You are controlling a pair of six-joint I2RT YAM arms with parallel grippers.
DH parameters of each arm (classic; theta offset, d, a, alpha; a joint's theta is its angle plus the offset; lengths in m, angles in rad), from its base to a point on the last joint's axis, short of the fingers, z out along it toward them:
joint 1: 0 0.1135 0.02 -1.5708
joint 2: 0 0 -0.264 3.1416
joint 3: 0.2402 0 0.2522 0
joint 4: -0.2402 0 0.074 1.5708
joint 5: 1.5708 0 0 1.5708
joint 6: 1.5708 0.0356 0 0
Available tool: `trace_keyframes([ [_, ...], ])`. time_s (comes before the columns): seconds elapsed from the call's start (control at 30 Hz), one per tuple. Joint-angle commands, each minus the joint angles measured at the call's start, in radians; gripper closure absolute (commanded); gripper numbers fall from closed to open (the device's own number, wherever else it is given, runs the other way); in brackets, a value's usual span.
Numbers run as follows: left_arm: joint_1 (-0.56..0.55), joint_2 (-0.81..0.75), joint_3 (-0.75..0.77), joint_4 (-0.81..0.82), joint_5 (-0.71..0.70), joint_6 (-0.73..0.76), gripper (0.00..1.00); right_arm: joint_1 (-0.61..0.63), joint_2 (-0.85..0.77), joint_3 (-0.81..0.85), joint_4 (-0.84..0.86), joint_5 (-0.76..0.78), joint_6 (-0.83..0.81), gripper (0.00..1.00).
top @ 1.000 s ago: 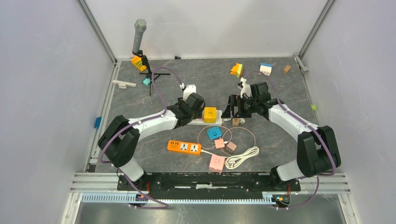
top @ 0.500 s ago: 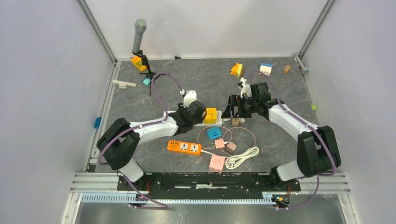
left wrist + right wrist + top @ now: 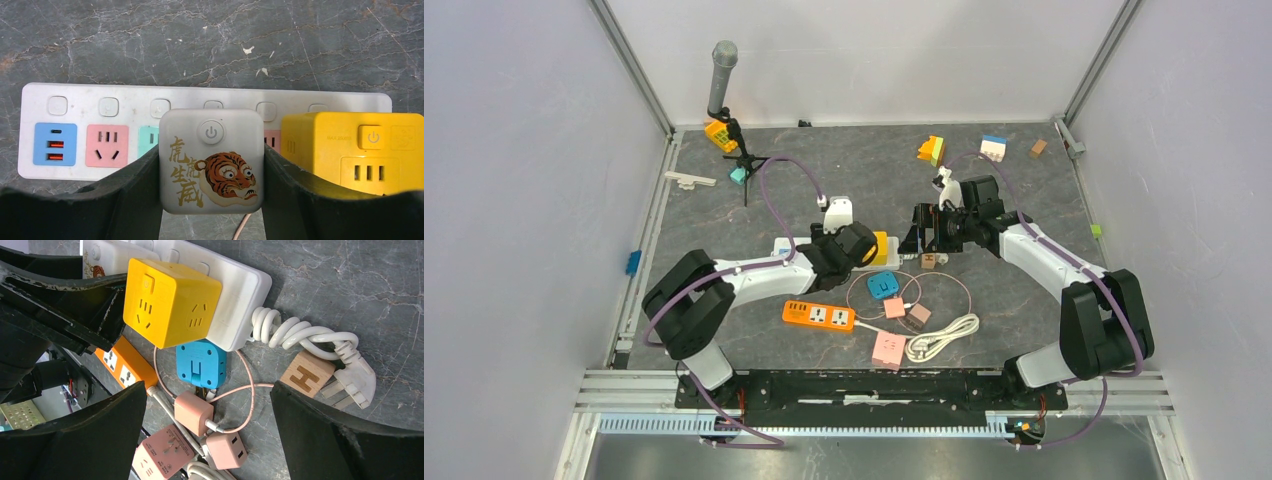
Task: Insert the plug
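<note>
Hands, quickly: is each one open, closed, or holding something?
Left hand: closed on the white tiger cube plug.
Right hand: open, holding nothing.

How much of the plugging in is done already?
Done: the yellow cube already sits on the white power strip, and the left gripper has the tiger plug between its fingers. In hand: that plug is held over the strip's middle sockets, beside the yellow cube. Left: press it in and let go. The right gripper hangs open, holding nothing.
</note>
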Motion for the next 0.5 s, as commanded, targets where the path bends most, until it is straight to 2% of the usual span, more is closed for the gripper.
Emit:
trace_keyframes([
  [0.0,-0.038,0.105,-0.107,-0.290,0.199,-0.062,0.98,-0.003,-0.026,0.017,0.007,0.015,-0.015,0.02],
  [0.1,-0.038,0.075,-0.110,-0.291,0.198,-0.050,0.94,-0.003,-0.022,0.024,0.005,0.013,-0.014,0.02],
  [0.23,-0.037,-0.001,-0.085,-0.316,0.183,-0.034,0.57,-0.003,-0.017,0.036,-0.002,0.011,-0.022,0.02],
  [0.3,-0.036,-0.044,-0.051,-0.346,0.160,-0.024,0.30,-0.003,-0.015,0.042,-0.005,0.010,-0.023,0.02],
  [0.33,-0.036,-0.058,-0.026,-0.369,0.141,-0.020,0.20,-0.003,-0.014,0.045,-0.005,0.009,-0.024,0.02],
  [0.4,-0.035,-0.077,0.032,-0.426,0.089,-0.017,0.03,-0.002,-0.011,0.051,-0.007,0.008,-0.024,0.02],
  [0.47,-0.028,-0.084,0.091,-0.468,0.050,-0.001,0.00,-0.003,-0.007,0.054,-0.007,0.006,-0.025,0.02],
])
